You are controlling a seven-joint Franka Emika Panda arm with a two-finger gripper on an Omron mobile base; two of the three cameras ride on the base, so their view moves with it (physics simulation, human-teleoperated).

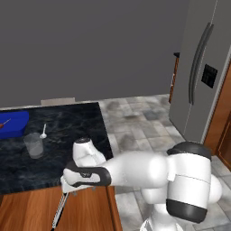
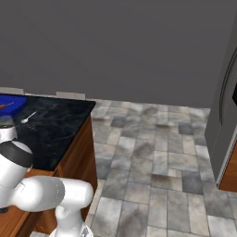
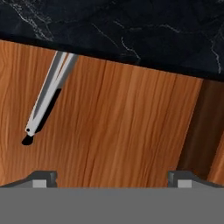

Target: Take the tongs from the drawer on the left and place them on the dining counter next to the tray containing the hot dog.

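While the gripper (image 3: 112,177) stands wide and empty, the tongs (image 3: 46,98) lie below the counter (image 3: 131,30) edge in the open wood drawer.

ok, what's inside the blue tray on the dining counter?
In the bright blue rectangular tray, a small orange-brown sausage-shaped hot dog lies near the frame edge. The tray's left part is cut off in both base views, so any other contents can't be seen.
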